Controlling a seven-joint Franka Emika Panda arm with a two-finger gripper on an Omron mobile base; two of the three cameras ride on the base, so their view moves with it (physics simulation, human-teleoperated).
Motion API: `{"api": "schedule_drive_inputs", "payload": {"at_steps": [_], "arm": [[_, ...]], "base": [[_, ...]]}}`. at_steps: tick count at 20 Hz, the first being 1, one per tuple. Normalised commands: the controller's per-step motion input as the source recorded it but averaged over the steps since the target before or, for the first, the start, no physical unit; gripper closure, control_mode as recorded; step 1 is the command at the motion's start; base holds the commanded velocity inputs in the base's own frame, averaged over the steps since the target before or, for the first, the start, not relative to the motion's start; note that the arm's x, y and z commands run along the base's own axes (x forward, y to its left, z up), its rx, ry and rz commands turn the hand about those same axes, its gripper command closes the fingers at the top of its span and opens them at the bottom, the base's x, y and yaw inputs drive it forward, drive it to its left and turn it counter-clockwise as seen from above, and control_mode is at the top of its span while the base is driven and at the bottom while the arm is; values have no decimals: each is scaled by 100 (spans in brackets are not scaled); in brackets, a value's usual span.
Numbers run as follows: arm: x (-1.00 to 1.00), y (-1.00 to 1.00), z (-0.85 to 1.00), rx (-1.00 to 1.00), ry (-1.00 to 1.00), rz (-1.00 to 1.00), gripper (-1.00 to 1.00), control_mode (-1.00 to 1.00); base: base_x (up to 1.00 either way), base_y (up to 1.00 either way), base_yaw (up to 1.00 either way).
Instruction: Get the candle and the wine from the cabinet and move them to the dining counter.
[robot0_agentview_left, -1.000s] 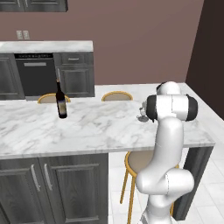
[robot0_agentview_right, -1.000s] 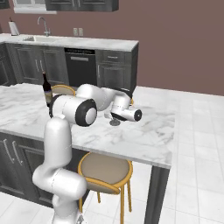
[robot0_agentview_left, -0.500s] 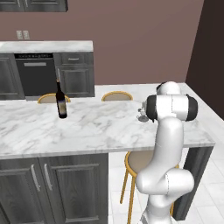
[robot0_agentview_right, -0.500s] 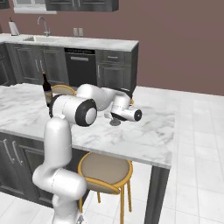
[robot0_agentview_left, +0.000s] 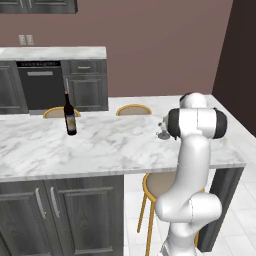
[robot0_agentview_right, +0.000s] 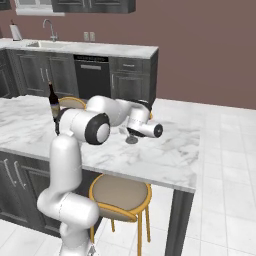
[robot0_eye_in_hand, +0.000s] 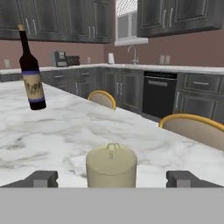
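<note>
The candle (robot0_eye_in_hand: 111, 164), short and cream-coloured, stands upright on the white marble dining counter (robot0_eye_in_hand: 65, 131), right in front of the hand. My gripper (robot0_eye_in_hand: 112, 178) is open, one fingertip on each side of the candle with a clear gap to both. In the left base view the candle's grey holder base (robot0_agentview_left: 162, 135) peeks out beside the arm near the counter's right end. Its base (robot0_agentview_right: 132, 139) also sits under the hand in the right base view. The wine (robot0_agentview_left: 70, 117) (robot0_agentview_right: 53, 104) (robot0_eye_in_hand: 32, 74), a dark bottle, stands upright further left on the dining counter (robot0_agentview_left: 100, 150) (robot0_agentview_right: 165, 155). Dark grey cabinets are in view.
Round wooden stools (robot0_agentview_left: 133, 109) (robot0_agentview_left: 60, 112) stand at the counter's far side and one (robot0_agentview_right: 120, 192) at the near side by my base. The counter's right end (robot0_agentview_left: 235, 160) is close to the candle. A back counter with a black dishwasher (robot0_agentview_left: 42, 85) runs along the wall.
</note>
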Motion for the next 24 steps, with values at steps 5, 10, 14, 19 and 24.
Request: {"api": "schedule_drive_inputs", "payload": {"at_steps": [5, 10, 14, 19, 24], "arm": [[-33, -3, 43, 0, 0, -7, -100, -100], [-57, -4, 53, -2, 0, -7, -100, -100], [-50, 0, 74, -1, 0, -9, -100, -100], [-42, 0, 90, 0, 4, -8, -100, -100], [-45, 1, 96, 0, 13, -10, -100, -100]], "base": [[0, 0, 0], [0, 0, 0], [0, 0, 0], [0, 0, 0], [0, 0, 0]]}}
